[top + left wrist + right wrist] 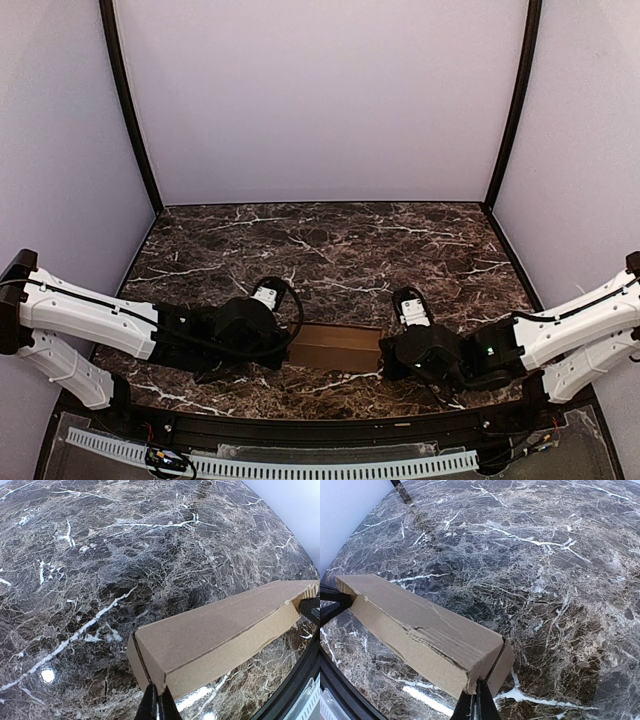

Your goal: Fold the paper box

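Left gripper [159, 706] is pinched fully together, tips right up against the bottom corner of the paper box [220, 630] at the end nearest it. The right gripper [476, 703] is the same story at the opposite end, fingers together with no gap showing. Can't tell from either wrist view whether a sliver of card is actually nipped between the fingers or they're just butted against it. So the box spans the space between the 2 grippers, running straight out from each one toward the other. It's a long closed shape sitting low over the dark marble table [90, 555], and whether it's resting on it or hanging just off it I can't say. Just ahead of the right fingers the end flap [503, 661] stands a bit ajar, and the side wall past it has a wrinkled dent. My read is it's light, thin corrugated card, fairly stiff lengthwise but easy to crush. I'd take it by the ends or the folded corners, never mid-panel, and go gentle on squeeze. That glossy tabletop probably lets it skate if you push from only 1 side.
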Available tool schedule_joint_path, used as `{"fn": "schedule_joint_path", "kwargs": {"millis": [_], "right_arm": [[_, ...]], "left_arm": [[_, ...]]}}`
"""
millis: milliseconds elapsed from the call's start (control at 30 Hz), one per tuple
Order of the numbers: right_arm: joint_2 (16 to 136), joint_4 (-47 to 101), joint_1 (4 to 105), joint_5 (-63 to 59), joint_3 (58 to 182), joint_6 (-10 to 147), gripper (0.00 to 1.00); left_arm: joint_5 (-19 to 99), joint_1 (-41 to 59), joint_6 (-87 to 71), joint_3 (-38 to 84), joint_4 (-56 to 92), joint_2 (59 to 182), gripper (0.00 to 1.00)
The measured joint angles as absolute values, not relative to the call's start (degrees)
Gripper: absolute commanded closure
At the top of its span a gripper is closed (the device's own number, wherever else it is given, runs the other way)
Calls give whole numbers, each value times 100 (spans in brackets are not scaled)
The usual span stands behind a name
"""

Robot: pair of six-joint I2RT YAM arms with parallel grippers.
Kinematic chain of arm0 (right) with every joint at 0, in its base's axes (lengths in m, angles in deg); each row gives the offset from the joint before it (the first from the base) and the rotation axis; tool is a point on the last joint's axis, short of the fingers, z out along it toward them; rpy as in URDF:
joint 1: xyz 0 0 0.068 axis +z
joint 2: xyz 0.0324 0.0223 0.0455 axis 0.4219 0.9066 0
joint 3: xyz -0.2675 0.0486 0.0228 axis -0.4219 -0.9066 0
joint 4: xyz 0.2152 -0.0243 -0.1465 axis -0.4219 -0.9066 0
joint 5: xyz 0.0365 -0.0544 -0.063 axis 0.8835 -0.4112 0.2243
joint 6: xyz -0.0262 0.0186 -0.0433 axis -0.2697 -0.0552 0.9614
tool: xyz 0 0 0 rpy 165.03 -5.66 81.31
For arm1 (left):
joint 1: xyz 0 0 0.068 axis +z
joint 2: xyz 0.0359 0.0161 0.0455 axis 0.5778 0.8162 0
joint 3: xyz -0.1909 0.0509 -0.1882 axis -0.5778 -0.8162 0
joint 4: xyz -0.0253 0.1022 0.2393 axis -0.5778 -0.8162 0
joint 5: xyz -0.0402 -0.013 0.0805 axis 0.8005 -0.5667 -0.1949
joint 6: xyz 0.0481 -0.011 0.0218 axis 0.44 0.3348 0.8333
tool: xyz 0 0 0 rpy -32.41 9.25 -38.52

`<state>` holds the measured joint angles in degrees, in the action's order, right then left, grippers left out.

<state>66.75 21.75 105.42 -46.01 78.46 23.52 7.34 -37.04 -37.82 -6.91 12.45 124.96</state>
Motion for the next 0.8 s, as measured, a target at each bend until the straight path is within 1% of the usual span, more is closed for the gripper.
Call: {"fn": "schedule_joint_path", "kwargs": {"millis": [67, 167, 200, 267, 367, 533, 633, 733, 800], "right_arm": [[6825, 2151, 10601, -4704, 7892, 2300, 100], [6935, 2116, 10636, -4824, 7966, 2232, 94], [6948, 2105, 10647, -4846, 7977, 2206, 90], [6952, 2073, 10665, -4846, 8001, 2160, 75], [6943, 1904, 10697, -4824, 8019, 2116, 63], [6760, 1585, 10713, -4784, 8028, 2142, 49], [6607, 1321, 10713, -4782, 8038, 2219, 46], [6369, 1039, 10715, -4789, 8119, 2387, 40], [6185, 962, 10715, -4795, 8209, 2564, 38]], "left_arm": [[728, -3704, -3782, -691, 1238, 12498, 99], [695, -3704, -3782, -691, 1234, 12498, 99], [693, -3704, -3784, -691, 1234, 12500, 99], [691, -3704, -3784, -691, 1234, 12500, 99], [686, -3715, -3782, -691, 1236, 12503, 99], [678, -3741, -3786, -691, 1240, 12507, 99], [678, -3758, -3784, -691, 1243, 12514, 99], [673, -3765, -3784, -687, 1245, 12518, 99], [673, -3765, -3784, -674, 1243, 12531, 99]]}}
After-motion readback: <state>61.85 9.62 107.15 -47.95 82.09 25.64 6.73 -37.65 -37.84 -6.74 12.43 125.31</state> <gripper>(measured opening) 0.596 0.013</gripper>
